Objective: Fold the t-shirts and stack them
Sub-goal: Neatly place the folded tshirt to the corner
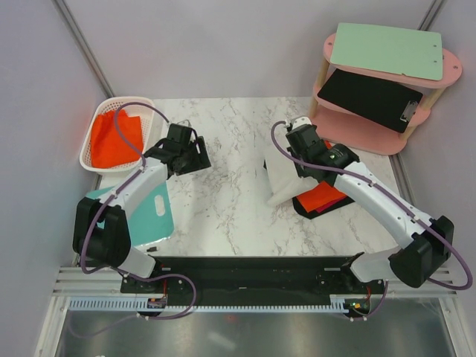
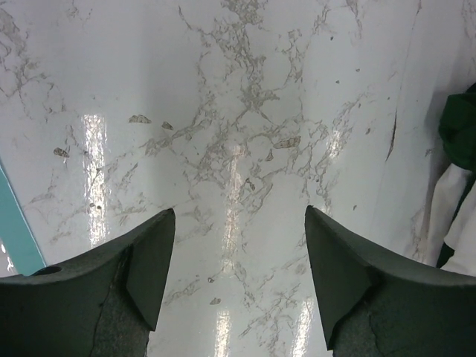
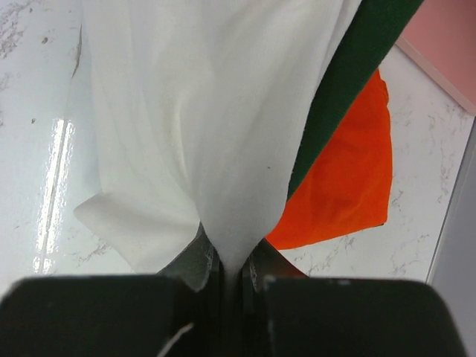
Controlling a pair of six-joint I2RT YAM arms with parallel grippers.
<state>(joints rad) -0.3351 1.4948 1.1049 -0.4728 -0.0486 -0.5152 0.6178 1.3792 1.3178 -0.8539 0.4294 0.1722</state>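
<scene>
With the right claw (image 3: 236,264) clamped on only a thin pinch of the soft cream-white t-shirt (image 3: 186,111), which is draped at the right side of the white marble desk (image 1: 223,201), and the left claw (image 2: 239,253) apart and empty, the cloth may slip free or bunch.

Table layout, left to right

Far left there's a basket (image 1: 88,149) with a cloth (image 1: 115,137) in it, and a board (image 1: 160,216) at near left, partly under the left arm. The left gripper (image 2: 239,223) hangs over bare table (image 2: 238,111) left of centre. Right of centre, one t-shirt (image 3: 193,111) hangs pinched in the right gripper (image 3: 230,256). The other t-shirt (image 3: 349,82) is just beside it on the right, then a folded cloth (image 3: 342,186). The shelf (image 1: 357,134) is far right and holds clipboards (image 1: 387,50).
</scene>
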